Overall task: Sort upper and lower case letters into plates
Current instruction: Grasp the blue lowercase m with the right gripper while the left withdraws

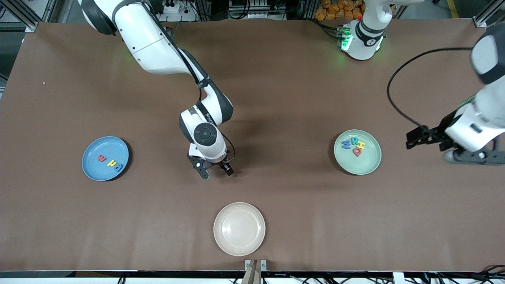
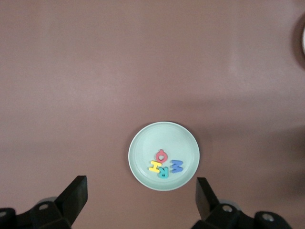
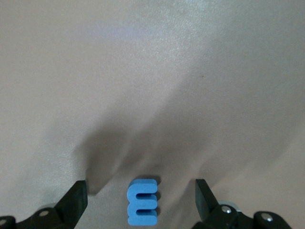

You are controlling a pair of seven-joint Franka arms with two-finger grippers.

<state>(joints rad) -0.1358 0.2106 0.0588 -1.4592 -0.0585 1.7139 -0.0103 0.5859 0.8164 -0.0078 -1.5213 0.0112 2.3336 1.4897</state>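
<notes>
A blue foam letter E point(image 3: 142, 203) lies flat on the brown table. My right gripper point(image 1: 216, 170) hangs low over it, open, with one finger on each side, and the right wrist view shows the same point(image 3: 140, 187). The gripper hides the letter in the front view. The light blue plate point(image 1: 91, 148) toward the right arm's end holds three small letters point(image 1: 109, 162). The mint green plate point(image 1: 363, 165) toward the left arm's end holds several capital letters point(image 1: 354, 145). My left gripper point(image 1: 414, 139) moves through the air beside it, open and empty point(image 2: 140, 185). Its wrist view shows the mint plate point(image 2: 162, 136) and its letters point(image 2: 164, 164).
A cream-beige round plate point(image 1: 239, 228) lies empty near the table's front edge, nearer to the camera than my right gripper. Its rim shows in the left wrist view point(image 2: 303, 40). The left arm's black cable point(image 1: 394, 79) loops over the table near that arm.
</notes>
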